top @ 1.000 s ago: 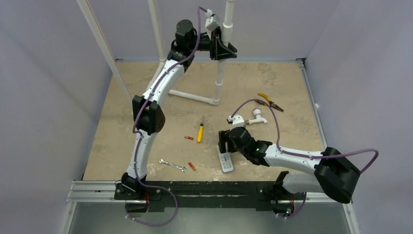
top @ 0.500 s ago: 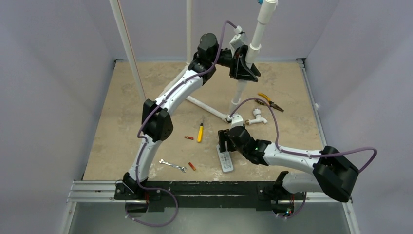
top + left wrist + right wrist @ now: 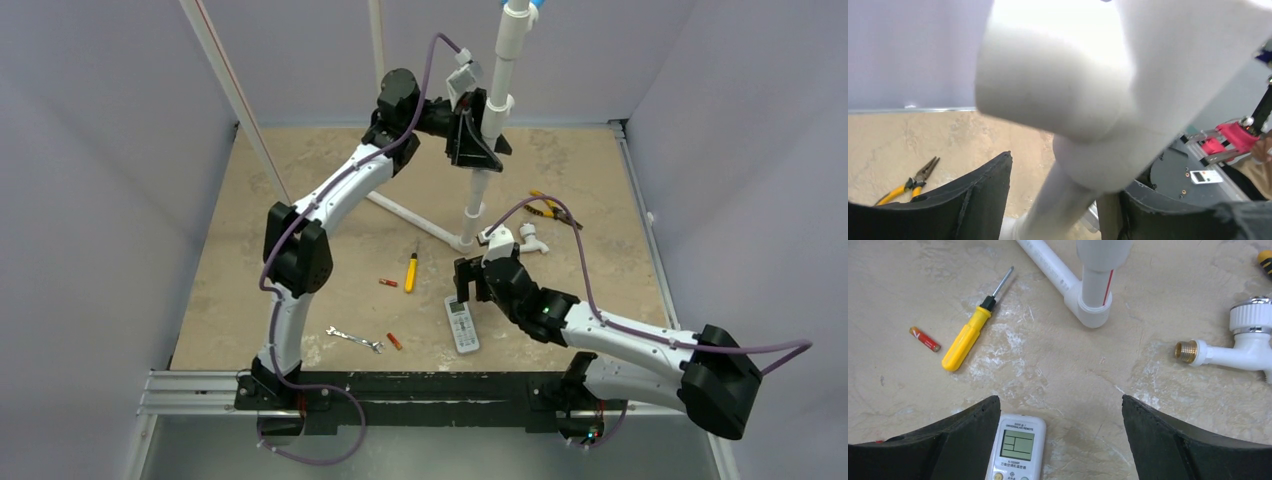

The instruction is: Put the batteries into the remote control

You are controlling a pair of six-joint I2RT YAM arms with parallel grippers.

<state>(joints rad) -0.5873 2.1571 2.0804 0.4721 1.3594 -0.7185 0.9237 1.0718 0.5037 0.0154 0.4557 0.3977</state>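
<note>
Seen from overhead, the slim white rectangular plastic remote control lies face up near the front of the beige stone-patterned table, with the right gripper poised over its far end. The right wrist camera shows that claw spread wide and holding nothing; the remote's pale display sits between the black fingers, closer to the left one. The two small orange-red cylindrical batteries lie loose on the table. One battery is just beside a yellow-handled screwdriver. The other battery is near the front, by the end of a silver wrench. The right wrist view takes in the first battery and a white plastic tap with a brass thread. At the back, the raised left gripper is open around a white plastic pipe, which fills the left wrist view, with yellow-handled pliers on the table behind.
</note>
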